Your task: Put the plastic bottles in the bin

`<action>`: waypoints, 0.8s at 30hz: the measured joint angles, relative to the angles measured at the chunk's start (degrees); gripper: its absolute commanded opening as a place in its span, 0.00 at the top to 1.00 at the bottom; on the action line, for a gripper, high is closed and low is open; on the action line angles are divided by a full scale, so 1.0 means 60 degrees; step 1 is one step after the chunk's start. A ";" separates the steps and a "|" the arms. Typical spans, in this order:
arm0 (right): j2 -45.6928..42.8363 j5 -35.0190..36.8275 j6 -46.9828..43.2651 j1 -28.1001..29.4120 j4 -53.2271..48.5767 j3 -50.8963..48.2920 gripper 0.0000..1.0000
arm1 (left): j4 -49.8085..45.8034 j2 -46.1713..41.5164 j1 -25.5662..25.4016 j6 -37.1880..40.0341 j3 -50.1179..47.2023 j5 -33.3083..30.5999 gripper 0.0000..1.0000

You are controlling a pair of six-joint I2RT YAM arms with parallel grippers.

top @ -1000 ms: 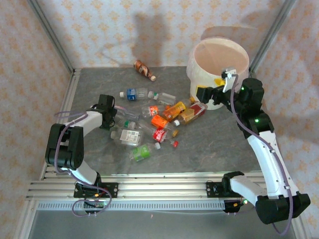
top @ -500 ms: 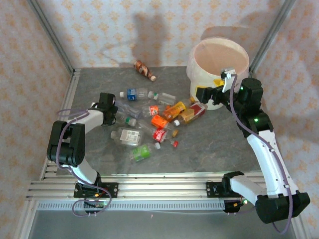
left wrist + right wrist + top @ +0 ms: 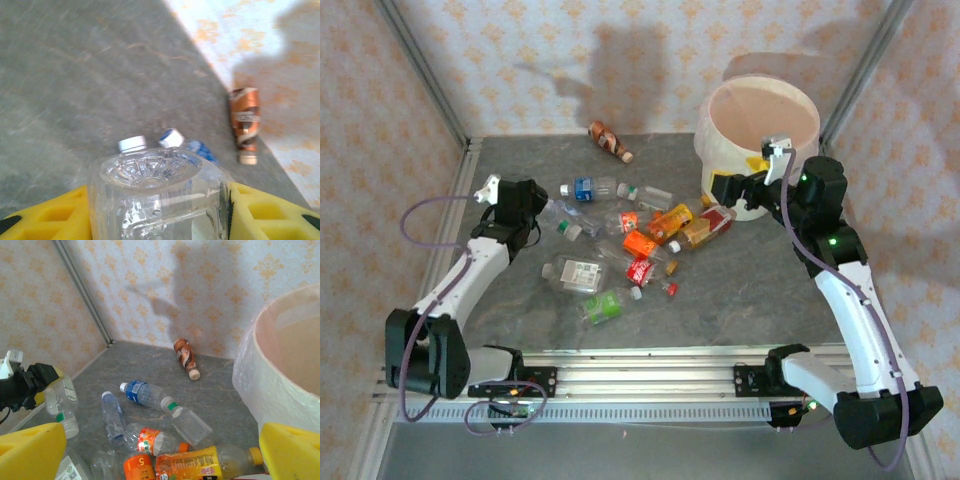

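Aloft, the left claw [image 3: 159, 220] stands clamped on a clear ribbed plastic bottle [image 3: 150, 172] over the far-left grey worktop [image 3: 770, 280]. The cream-white round bin [image 3: 712, 140] waits far right, beside the gaping right claw [image 3: 726, 188]. The slick bottle could slip in transit.

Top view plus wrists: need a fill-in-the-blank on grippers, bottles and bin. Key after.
The left gripper holds a bottle that is ___, not orange.
The jaws of the right gripper stand ___.
The lone bottle at the back is ___.
The bin stands in the far ___ corner.
Missing words: clear; open; brown; right.
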 measured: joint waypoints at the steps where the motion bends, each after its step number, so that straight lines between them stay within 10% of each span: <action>1: 0.0044 0.0000 0.0087 0.0040 0.0051 0.0029 0.01 | 0.0084 -0.0106 -0.0098 0.0251 0.0117 0.0040 0.58; 24: 0.2659 0.0164 0.1472 0.2823 0.1410 0.0659 0.01 | 0.2025 0.1464 -0.3045 0.1800 0.3701 0.3224 0.57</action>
